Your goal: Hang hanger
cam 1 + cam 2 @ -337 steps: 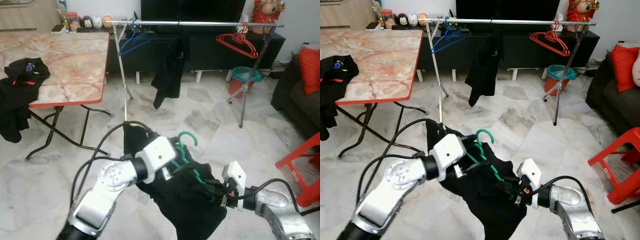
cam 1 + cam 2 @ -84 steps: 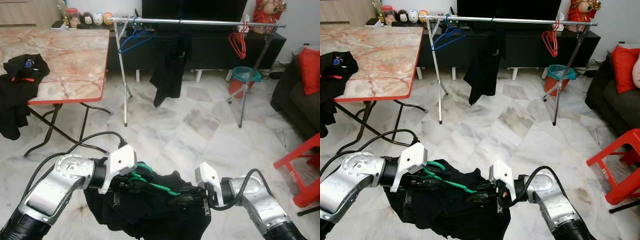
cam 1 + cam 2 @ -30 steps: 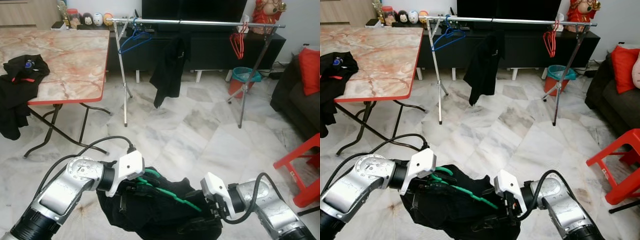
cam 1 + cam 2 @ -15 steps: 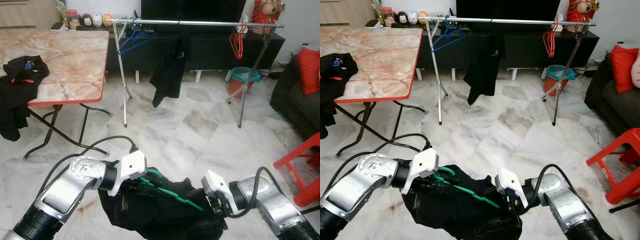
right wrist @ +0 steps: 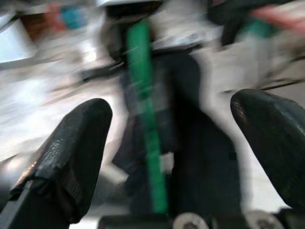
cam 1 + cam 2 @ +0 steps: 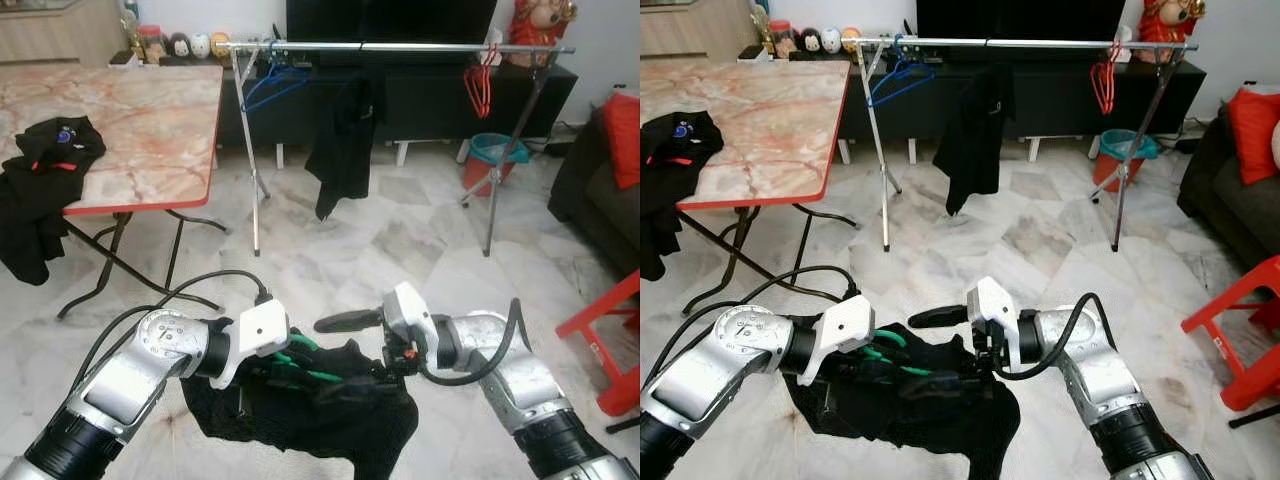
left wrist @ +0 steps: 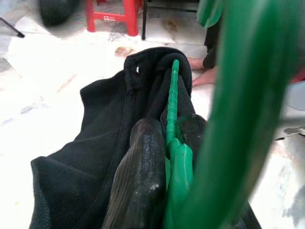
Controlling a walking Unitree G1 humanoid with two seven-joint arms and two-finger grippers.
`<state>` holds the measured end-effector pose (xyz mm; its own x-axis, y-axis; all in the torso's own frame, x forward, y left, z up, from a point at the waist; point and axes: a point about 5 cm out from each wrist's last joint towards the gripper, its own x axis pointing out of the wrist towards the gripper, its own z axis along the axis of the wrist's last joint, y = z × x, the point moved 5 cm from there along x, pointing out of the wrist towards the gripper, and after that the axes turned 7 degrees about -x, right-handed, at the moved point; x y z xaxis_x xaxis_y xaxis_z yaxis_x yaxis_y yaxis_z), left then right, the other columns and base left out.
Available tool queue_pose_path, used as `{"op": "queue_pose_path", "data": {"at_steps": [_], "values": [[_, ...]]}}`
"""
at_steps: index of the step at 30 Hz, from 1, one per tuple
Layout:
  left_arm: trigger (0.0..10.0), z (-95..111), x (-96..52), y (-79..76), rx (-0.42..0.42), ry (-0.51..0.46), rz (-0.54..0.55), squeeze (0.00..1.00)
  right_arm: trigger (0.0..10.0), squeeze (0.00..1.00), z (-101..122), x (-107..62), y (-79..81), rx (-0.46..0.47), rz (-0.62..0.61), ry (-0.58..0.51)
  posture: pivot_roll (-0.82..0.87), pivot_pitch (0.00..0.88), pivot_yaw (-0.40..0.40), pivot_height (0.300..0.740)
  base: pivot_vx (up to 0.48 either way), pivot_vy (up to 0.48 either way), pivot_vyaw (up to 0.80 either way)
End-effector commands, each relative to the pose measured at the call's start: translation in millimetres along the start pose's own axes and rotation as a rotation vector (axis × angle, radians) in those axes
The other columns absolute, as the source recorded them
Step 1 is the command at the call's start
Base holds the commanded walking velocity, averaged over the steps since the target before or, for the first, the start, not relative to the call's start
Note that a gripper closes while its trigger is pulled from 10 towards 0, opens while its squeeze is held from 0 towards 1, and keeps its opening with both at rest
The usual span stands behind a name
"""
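- Far left, a marble-topped surface [image 6: 140, 130] with a black garment [image 6: 45, 165] draped over its edge is seen; it plays no part in the coming move.
- The left gripper [image 6: 285, 365] is held low in front of the robot, its jaws closed on the green hanger [image 6: 305, 368] near the neck, as the left wrist view confirms, where a black fingertip [image 7: 140, 176] is pressed against the green bar [image 7: 172, 109].
- The hanger's long axis is laid roughly crosswise in front of the robot, running from the left jaws toward the right arm, and it is threaded inside the black shirt [image 6: 330, 420], which sags below it toward the floor.
- The right gripper [image 6: 365, 335] is seen just beside the far end of the hanger, its jaws spread wide and empty; one long finger [image 6: 345, 320] is pointed out toward the left arm above the cloth. In the right wrist view the green bar [image 5: 145, 119] is seen between the two spread fingertips, though blurred.
- The clothes rail [image 6: 400, 46] stands well apart, ahead and higher, already carrying a blue hanger [image 6: 272, 85], a hung black top [image 6: 340, 150] and red hangers [image 6: 478, 85].
- It is judged that the left arm, being the only holder, is the nearer to carry the hook up to the rail, with the free stretch between the black top and red hangers as target.
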<state>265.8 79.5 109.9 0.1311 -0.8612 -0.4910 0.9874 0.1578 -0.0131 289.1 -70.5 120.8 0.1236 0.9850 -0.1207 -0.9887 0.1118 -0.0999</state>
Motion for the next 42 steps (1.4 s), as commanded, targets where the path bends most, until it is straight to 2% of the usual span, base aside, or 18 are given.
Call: {"op": "queue_pose_path", "data": {"at_steps": [1, 2, 3, 5, 6, 8, 9, 10, 12, 13, 17, 20, 23, 27, 30, 32, 35, 42], "values": [[10.0, 0.0, 0.3, 6.7, 0.023, 0.003, 0.060, 0.00, 10.0, 0.00, 3.4, -7.2, -21.0, -0.046, -0.178, -0.004, 0.10, 0.000, 0.008, 0.740, 0.000, 0.000, 0.00], [10.0, -2.7, 1.2, 11.0, 0.012, 0.004, 0.099, 0.00, 10.0, 0.00, 1.1, -11.9, -32.9, -0.054, -0.302, 0.003, 0.10, 0.000, 0.008, 0.740, 0.000, 0.000, 0.00], [10.0, -2.7, 1.2, 11.0, 0.012, 0.004, 0.099, 0.00, 10.0, 0.00, 1.1, -11.9, -32.9, -0.054, -0.302, 0.003, 0.10, 0.000, 0.008, 0.740, 0.000, 0.000, 0.00], [10.0, -2.8, 3.1, 23.7, -0.007, -0.031, 0.211, 0.00, 10.0, 0.00, -8.1, -32.2, -57.4, -0.074, -0.615, 0.040, 0.09, 0.000, 0.011, 0.740, 0.000, 0.000, 0.00], [10.0, -2.8, 3.1, 23.7, -0.007, -0.031, 0.211, 0.00, 10.0, 0.00, -8.1, -32.2, -57.4, -0.074, -0.615, 0.040, 0.09, 0.000, 0.011, 0.740, 0.000, 0.000, 0.00], [10.0, -1.5, 4.4, 32.7, -0.020, -0.052, 0.288, 0.00, 10.0, 0.00, -13.8, -48.4, -67.3, -0.053, -0.789, 0.043, 0.09, 0.000, 0.014, 0.740, 0.000, 0.000, 0.00], [10.0, -1.5, 4.4, 32.7, -0.020, -0.052, 0.288, 0.00, 10.0, 0.00, -13.8, -48.4, -67.3, -0.053, -0.789, 0.043, 0.09, 0.000, 0.014, 0.740, 0.000, 0.000, 0.00], [10.0, 0.9, 5.5, 37.6, -0.033, -0.075, 0.335, 0.00, 10.0, 0.00, -17.8, -62.4, -73.2, -0.027, -0.929, 0.035, 0.08, 0.000, 0.016, 0.740, 0.000, 0.000, 0.00], [10.0, 4.2, 6.2, 40.7, -0.029, -0.098, 0.370, 0.00, 10.0, 0.00, -22.6, -73.8, -76.1, -0.003, -1.031, 0.029, 0.08, 0.000, 0.016, 0.740, 0.000, 0.000, 0.00], [10.0, 7.3, 7.2, 42.7, -0.032, -0.116, 0.398, 0.00, 10.0, 0.00, -29.4, -84.8, -78.9, 0.016, -1.133, 0.041, 0.08, 0.000, 0.015, 0.740, 0.000, 0.000, 0.00], [10.0, 14.7, 10.9, 45.1, -0.023, -0.152, 0.436, 0.00, 10.0, 0.00, -43.8, -99.9, -83.9, 0.069, -1.304, 0.089, 0.08, 0.000, 0.012, 0.740, 0.000, 0.000, 0.00], [10.0, 23.4, 14.0, 48.1, 0.002, -0.188, 0.481, 0.00, 10.0, 0.00, -58.1, -104.5, -81.9, 0.118, -1.378, 0.145, 0.08, 0.000, 0.010, 0.740, 0.000, 0.000, 0.00], [10.0, 34.9, 13.8, 50.2, 0.034, -0.228, 0.517, 0.00, 10.0, 0.00, -77.5, -113.3, -77.0, 0.266, -1.467, 0.133, 0.08, 0.000, 0.007, 0.740, 0.000, 0.000, 0.00], [10.0, 49.0, 16.4, 43.9, 0.096, -0.264, 0.505, 0.00, 10.0, 0.00, -96.1, -104.6, -68.0, 0.348, -1.414, 0.163, 0.09, 0.000, 0.005, 0.740, 0.000, 0.000, 0.00], [10.0, 58.7, 20.0, 36.0, 0.178, -0.294, 0.487, 0.00, 10.0, 0.00, -102.1, -85.2, -60.6, 0.373, -1.303, 0.184, 0.08, 0.000, 0.003, 0.740, 0.000, 0.000, 0.00], [10.0, 67.5, 23.0, 31.4, 0.189, -0.340, 0.474, 0.00, 10.0, 0.00, -98.3, -64.5, -53.8, 0.388, -1.191, 0.155, 0.08, 0.000, 0.002, 0.740, 0.000, 0.000, 0.00], [10.0, 69.4, 27.3, 28.2, 0.197, -0.341, 0.453, 0.00, 10.0, 0.00, -96.2, -49.1, -43.9, 0.376, -1.084, 0.155, 0.07, 0.000, 0.004, 0.740, 0.000, 0.000, 0.00], [10.0, 68.2, 30.9, 23.7, 0.199, -0.341, 0.426, 0.00, 10.0, 0.00, -91.2, -35.4, -29.0, 0.362, -0.958, 0.134, 0.07, 0.000, 0.006, 0.740, 0.000, 0.000, 0.00]]}}
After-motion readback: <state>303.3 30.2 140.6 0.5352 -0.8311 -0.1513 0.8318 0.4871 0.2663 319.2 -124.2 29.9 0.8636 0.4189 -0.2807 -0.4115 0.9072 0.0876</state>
